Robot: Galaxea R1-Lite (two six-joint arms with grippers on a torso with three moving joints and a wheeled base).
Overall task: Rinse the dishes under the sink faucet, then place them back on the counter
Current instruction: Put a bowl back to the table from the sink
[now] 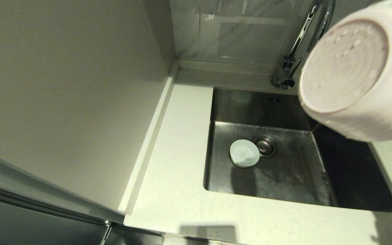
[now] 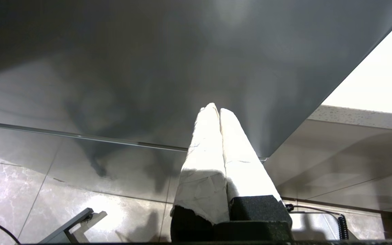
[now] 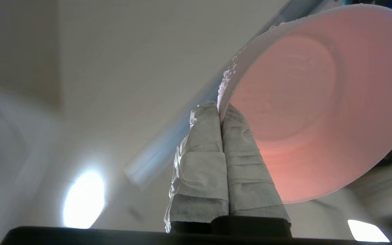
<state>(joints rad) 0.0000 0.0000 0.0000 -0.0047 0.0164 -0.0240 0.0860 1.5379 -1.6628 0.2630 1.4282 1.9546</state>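
Note:
A pale pink bowl [image 1: 352, 75] fills the upper right of the head view, tipped on its side, wet base toward the camera, high over the sink [image 1: 359, 177]. My right gripper [image 3: 220, 110] is shut on the pink bowl's [image 3: 311, 102] wet rim, one finger inside and one outside. A pale blue-green bowl [image 1: 244, 153] lies in the basin beside the round strainer drain [image 1: 265, 146]. The chrome faucet [image 1: 294, 58] rises behind the sink. The yellow-green bowl is out of view. My left gripper [image 2: 216, 109] is shut on nothing, parked low beside a grey cabinet front.
The white speckled counter [image 1: 175, 190] runs along the sink's left and front, with a low raised edge [image 1: 148, 143] against the wall. Two overflow slots [image 1: 275, 99] mark the basin's back wall. Below the left gripper is a tiled floor [image 2: 29, 190].

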